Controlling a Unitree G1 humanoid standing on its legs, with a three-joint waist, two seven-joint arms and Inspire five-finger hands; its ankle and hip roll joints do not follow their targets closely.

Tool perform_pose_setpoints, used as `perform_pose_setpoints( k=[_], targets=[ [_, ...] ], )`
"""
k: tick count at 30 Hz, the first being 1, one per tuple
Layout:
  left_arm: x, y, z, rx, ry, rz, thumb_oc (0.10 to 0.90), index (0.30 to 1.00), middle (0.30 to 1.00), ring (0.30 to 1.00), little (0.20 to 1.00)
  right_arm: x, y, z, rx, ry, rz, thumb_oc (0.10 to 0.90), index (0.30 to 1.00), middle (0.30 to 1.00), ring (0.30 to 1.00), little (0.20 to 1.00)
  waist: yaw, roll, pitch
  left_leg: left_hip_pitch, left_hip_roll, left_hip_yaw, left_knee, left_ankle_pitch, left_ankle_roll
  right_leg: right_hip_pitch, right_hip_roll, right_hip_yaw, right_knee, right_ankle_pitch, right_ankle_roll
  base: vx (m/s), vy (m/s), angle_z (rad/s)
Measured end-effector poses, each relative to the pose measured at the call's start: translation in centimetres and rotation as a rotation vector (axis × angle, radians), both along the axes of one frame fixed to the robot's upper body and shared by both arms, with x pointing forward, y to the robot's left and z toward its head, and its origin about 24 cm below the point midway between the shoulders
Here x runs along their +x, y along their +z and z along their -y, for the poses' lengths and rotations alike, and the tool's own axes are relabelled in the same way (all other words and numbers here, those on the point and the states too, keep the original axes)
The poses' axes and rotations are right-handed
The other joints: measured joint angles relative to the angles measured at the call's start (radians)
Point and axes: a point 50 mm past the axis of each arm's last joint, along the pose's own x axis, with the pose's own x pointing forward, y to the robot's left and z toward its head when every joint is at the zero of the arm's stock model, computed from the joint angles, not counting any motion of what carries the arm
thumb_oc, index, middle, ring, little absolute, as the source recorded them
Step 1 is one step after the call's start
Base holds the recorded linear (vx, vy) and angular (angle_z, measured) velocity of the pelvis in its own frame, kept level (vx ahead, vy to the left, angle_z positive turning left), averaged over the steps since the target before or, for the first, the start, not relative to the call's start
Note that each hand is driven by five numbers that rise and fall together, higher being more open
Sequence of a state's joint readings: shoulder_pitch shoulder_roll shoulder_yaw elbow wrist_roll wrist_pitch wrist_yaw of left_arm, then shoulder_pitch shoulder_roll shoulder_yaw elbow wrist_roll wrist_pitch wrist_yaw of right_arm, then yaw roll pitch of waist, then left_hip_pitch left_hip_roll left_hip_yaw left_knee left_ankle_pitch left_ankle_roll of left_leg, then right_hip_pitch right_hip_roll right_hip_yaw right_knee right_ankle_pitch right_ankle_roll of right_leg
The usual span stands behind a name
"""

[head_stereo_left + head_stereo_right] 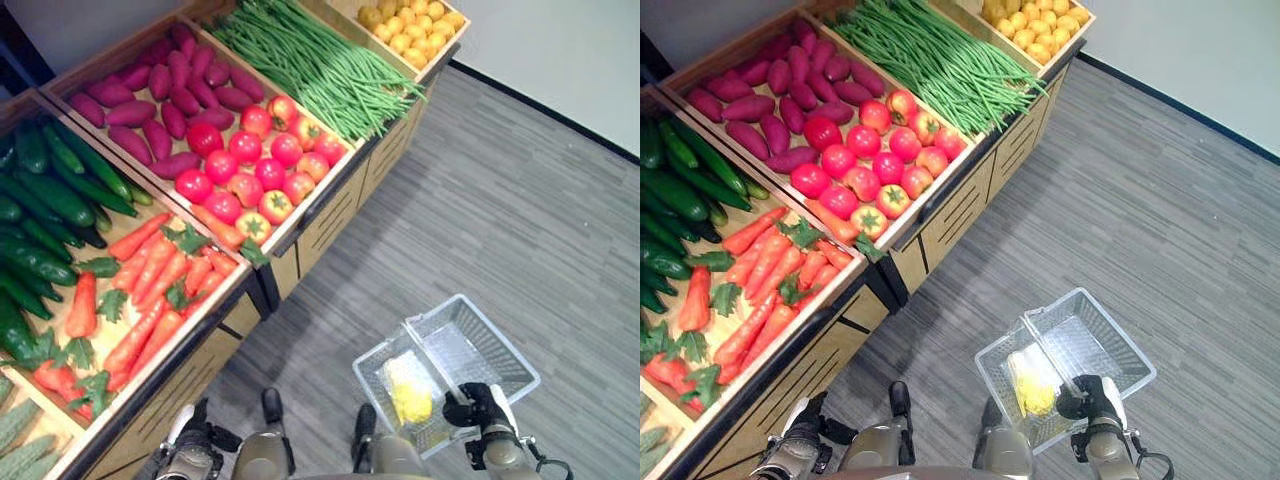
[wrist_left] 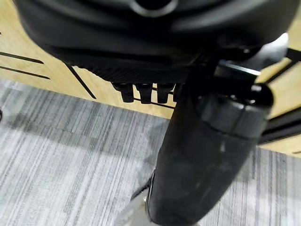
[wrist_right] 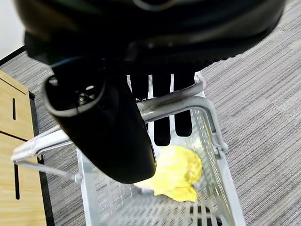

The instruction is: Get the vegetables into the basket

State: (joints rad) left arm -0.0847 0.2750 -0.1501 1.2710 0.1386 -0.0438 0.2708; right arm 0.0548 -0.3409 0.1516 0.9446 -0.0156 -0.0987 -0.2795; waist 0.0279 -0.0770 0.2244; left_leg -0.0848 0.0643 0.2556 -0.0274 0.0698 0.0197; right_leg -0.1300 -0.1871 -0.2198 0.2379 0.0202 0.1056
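Your right hand (image 1: pixel 478 407) has its fingers curled round the basket (image 1: pixel 490 352) handle, holding it over the floor beside the stand (image 1: pixel 300 235). A yellow vegetable (image 1: pixel 410 398) lies inside. The carrots (image 1: pixel 150 290) lie on the stand. Your left hand (image 2: pixel 197 155) hangs near the stand, fingers spread and holding nothing.

Wooden produce stand (image 1: pixel 300 235), carrots (image 1: pixel 150 290), tomatoes (image 1: pixel 250 165)

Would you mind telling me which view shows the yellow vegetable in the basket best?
The right wrist view: the yellow vegetable lies close, inside the basket. Both eye views show it small from above, beside the right hand.
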Motion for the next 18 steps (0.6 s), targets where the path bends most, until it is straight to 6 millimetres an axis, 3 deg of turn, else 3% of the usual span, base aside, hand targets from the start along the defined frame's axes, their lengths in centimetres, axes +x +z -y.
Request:
perform_pose_setpoints(
  k=[2,4,6,8,9,10,11,12,13,14,15,16,18],
  targets=[
    [0.0,0.1,-0.2,0.001,-0.001,-0.003,0.900,1.000,1.000,1.000,1.000,0.3,-0.2,-0.1,0.001,0.000,-0.012,0.400,0.300,0.300,0.300,0.300,0.009,-0.011,-0.001,0.002,-0.016,-0.019,0.005,-0.012,0.010,-0.020,-0.017,0.007,0.071,-0.004,0.012,0.12,0.138,0.30],
    [-0.1,0.2,-0.8,0.019,-0.018,-0.010,0.900,1.000,1.000,1.000,1.000,0.4,-0.4,-0.6,0.013,0.008,-0.021,0.400,0.300,0.300,0.300,0.300,0.019,-0.024,-0.008,0.002,-0.027,-0.071,-0.003,-0.025,0.031,-0.053,-0.019,0.069,0.158,-0.002,0.020,0.15,0.087,0.60],
    [-0.1,0.3,-1.1,0.031,-0.030,-0.012,0.900,1.000,1.000,1.000,1.000,0.7,-0.3,-0.8,0.020,0.013,-0.015,0.400,0.300,0.300,0.300,0.300,0.010,-0.027,-0.009,0.001,-0.028,-0.110,-0.016,-0.002,0.035,-0.081,-0.017,0.116,0.199,-0.035,0.044,0.16,-0.037,0.67],
    [-0.4,0.3,-1.3,0.034,-0.027,-0.021,0.900,1.000,1.000,1.000,1.000,1.0,-0.3,-1.2,0.024,0.034,-0.010,0.400,0.300,0.300,0.300,0.300,0.018,-0.032,-0.013,0.003,-0.027,-0.153,-0.024,-0.009,0.045,-0.087,-0.002,0.130,0.123,-0.042,0.052,0.20,-0.123,0.60],
    [-0.4,0.3,-1.3,0.035,-0.019,-0.024,0.900,1.000,1.000,1.000,1.000,1.3,-0.3,-1.5,0.026,0.049,-0.008,0.400,0.300,0.300,0.300,0.300,0.006,-0.027,-0.010,-0.006,-0.020,-0.199,-0.027,-0.007,0.040,-0.072,0.022,0.145,-0.029,-0.038,0.054,0.18,-0.152,0.75],
    [-0.4,0.3,-1.3,0.034,-0.014,-0.026,0.900,1.000,1.000,1.000,1.000,1.3,-0.3,-1.6,0.027,0.058,-0.009,0.400,0.300,0.300,0.300,0.300,-0.003,-0.025,-0.008,-0.009,-0.018,-0.221,-0.026,-0.003,0.035,-0.063,0.028,0.145,-0.093,-0.025,0.052,0.12,-0.115,0.96],
    [-0.6,0.2,-1.3,0.032,-0.006,-0.033,0.900,1.000,1.000,1.000,1.000,1.4,-0.4,-1.9,0.034,0.059,-0.008,0.400,0.300,0.300,0.300,0.300,0.001,-0.024,-0.007,-0.005,-0.018,-0.264,-0.028,0.002,0.027,-0.060,0.035,0.168,-0.177,0.004,0.054,0.24,-0.248,1.33],
    [-0.5,0.3,-1.5,0.035,-0.001,-0.030,0.900,1.000,1.000,1.000,1.000,0.8,-0.8,-2.2,0.038,0.067,-0.033,0.400,0.300,0.300,0.300,0.300,-0.019,-0.031,-0.009,-0.005,-0.027,-0.307,-0.026,0.011,0.001,-0.041,0.043,0.206,-0.246,0.089,0.030,0.12,-0.136,1.28],
    [-0.7,0.3,-1.6,0.038,-0.002,-0.035,0.900,1.000,1.000,1.000,1.000,0.5,-1.0,-2.5,0.046,0.064,-0.042,0.400,0.300,0.300,0.300,0.300,-0.009,-0.050,-0.010,0.006,-0.037,-0.326,-0.028,0.013,-0.010,-0.046,0.027,0.219,-0.230,0.190,0.029,0.21,-0.280,1.34],
    [-1.0,0.1,-1.4,0.031,-0.004,-0.040,0.900,1.000,1.000,1.000,1.000,-0.2,-1.5,-2.8,0.055,0.054,-0.078,0.400,0.300,0.300,0.300,0.300,-0.010,-0.058,-0.030,0.002,-0.039,-0.372,-0.029,-0.009,-0.041,-0.015,0.029,0.278,-0.232,0.111,0.027,0.09,-0.146,0.92],
    [-1.1,0.1,-1.4,0.032,-0.003,-0.042,0.900,1.000,1.000,1.000,1.000,-0.2,-1.6,-2.9,0.059,0.051,-0.079,0.400,0.300,0.300,0.300,0.300,-0.012,-0.055,-0.032,-0.010,-0.036,-0.402,-0.021,-0.011,-0.047,-0.001,0.030,0.303,-0.238,0.079,0.039,0.11,-0.231,1.06],
    [-0.7,0.1,-1.3,0.028,-0.008,-0.033,0.900,1.000,1.000,1.000,1.000,0.1,-1.5,-3.0,0.061,0.054,-0.072,0.400,0.300,0.300,0.300,0.300,-0.011,-0.041,-0.026,-0.017,-0.017,-0.436,-0.011,-0.013,-0.072,0.005,0.052,0.297,-0.234,0.053,0.026,0.01,-0.182,0.87],
    [-1.0,-0.1,-0.9,0.015,-0.006,-0.034,0.900,1.000,1.000,1.000,1.000,1.0,-1.2,-3.0,0.064,0.064,-0.055,0.400,0.300,0.300,0.300,0.300,-0.011,-0.009,-0.026,-0.032,0.033,-0.464,0.002,0.001,-0.088,0.015,0.101,0.248,-0.235,0.049,0.001,-0.01,-0.280,0.54]
  ],
)
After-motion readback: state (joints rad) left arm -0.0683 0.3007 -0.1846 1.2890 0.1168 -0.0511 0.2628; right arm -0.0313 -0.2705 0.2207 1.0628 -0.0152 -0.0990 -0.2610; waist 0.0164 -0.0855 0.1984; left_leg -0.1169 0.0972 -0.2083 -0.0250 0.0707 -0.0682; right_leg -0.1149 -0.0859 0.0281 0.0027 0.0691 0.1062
